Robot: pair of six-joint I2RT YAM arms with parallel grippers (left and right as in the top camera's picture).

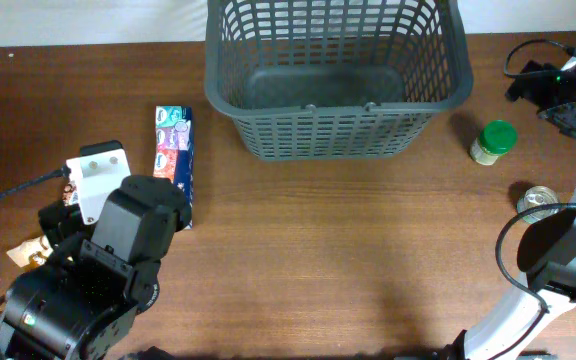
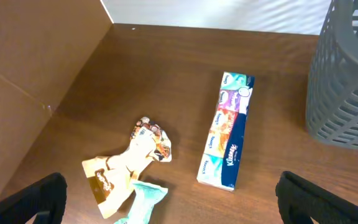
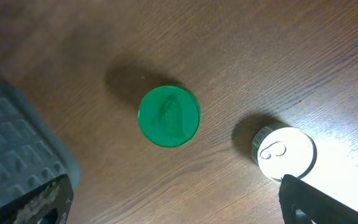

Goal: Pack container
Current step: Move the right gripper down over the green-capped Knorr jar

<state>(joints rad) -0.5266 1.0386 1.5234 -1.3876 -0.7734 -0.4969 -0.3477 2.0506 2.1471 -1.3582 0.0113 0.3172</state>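
Note:
The container (image 1: pixel 328 130), a large dark grey lattice basket, stands at the back middle of the table with nothing visible inside; its wall shows at the right of the left wrist view (image 2: pixel 347 81) and at the left of the right wrist view (image 3: pixel 11 155). My left gripper (image 2: pixel 176 202) is open above crumpled snack wrappers (image 2: pixel 129 165) and a teal packet (image 2: pixel 145 202), with a Kleenex tissue pack (image 2: pixel 229 130) just beyond. My right gripper (image 3: pixel 179 202) is open and holds nothing, hovering near a green-lidded jar (image 3: pixel 168 116) and a tin can (image 3: pixel 284 152).
Overhead, the tissue pack (image 1: pixel 173 150) lies left of the basket and the wrappers (image 1: pixel 28 250) sit by the left arm (image 1: pixel 98 270). The jar (image 1: pixel 493 141) and can (image 1: pixel 538 200) stand right of the basket. Black cables and gear (image 1: pixel 558 90) occupy the back right.

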